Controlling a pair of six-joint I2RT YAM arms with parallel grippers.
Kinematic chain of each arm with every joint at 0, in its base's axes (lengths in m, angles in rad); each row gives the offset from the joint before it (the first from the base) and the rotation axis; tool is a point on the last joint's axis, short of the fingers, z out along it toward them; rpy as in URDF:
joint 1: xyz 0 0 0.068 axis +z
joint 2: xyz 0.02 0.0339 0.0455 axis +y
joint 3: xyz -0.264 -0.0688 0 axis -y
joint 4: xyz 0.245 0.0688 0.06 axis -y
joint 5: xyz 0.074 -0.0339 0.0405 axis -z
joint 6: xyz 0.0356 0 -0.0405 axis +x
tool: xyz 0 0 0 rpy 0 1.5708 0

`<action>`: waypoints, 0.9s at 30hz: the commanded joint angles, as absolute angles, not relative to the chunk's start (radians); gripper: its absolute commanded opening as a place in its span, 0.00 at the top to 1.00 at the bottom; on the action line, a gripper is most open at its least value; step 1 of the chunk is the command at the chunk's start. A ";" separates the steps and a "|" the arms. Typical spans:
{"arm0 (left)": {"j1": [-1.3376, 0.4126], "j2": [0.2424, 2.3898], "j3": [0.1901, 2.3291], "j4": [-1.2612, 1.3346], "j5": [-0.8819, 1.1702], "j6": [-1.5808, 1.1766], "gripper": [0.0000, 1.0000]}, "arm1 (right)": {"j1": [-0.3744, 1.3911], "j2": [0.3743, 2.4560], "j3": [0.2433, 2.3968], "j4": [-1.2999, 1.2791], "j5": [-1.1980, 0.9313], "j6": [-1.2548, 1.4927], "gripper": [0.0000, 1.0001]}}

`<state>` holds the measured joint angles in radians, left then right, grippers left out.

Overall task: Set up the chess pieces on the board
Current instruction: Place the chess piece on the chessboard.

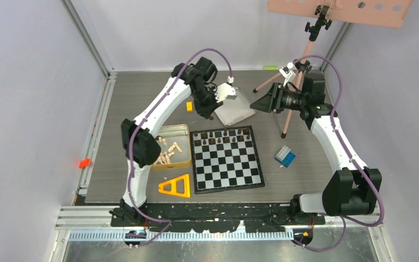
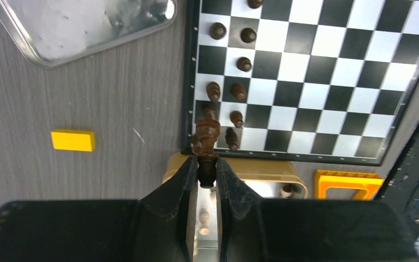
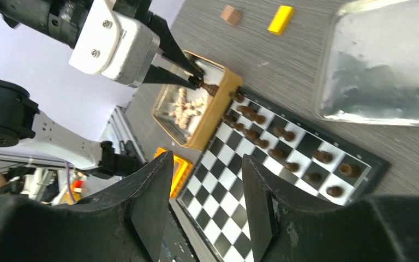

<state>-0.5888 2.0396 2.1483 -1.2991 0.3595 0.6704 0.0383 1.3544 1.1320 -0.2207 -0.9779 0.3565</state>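
The board lies mid-table, with several dark pieces on its two far rows. They also show in the left wrist view and the right wrist view. My left gripper is shut on a dark brown piece and holds it in the air over the board's far left corner; the right wrist view shows this piece too. Pale pieces lie in the gold tin. My right gripper is open and empty, high up beyond the board's far right corner.
A silver lid lies behind the board, a yellow block and a brown cube to its left. A yellow triangle frame lies near left, a colour cube right of the board, and a tripod stands at the far right.
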 commanded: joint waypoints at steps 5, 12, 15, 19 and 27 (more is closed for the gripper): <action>-0.686 2.277 2.517 -1.589 0.136 0.768 1.00 | -0.044 1.257 1.073 -0.424 -0.945 0.121 0.46; -0.753 2.331 2.488 -1.502 0.023 0.788 1.00 | -0.088 1.228 1.073 -0.476 -0.954 0.072 0.47; -0.766 2.344 2.484 -1.472 0.019 0.784 1.00 | -0.098 1.226 1.066 -0.476 -0.958 0.070 0.47; -0.779 2.365 2.472 -1.463 0.009 0.794 1.00 | -0.105 1.226 1.062 -0.477 -0.964 0.067 0.47; -0.788 2.401 2.462 -1.435 -0.037 0.806 1.00 | -0.121 1.230 1.054 -0.477 -0.973 0.062 0.48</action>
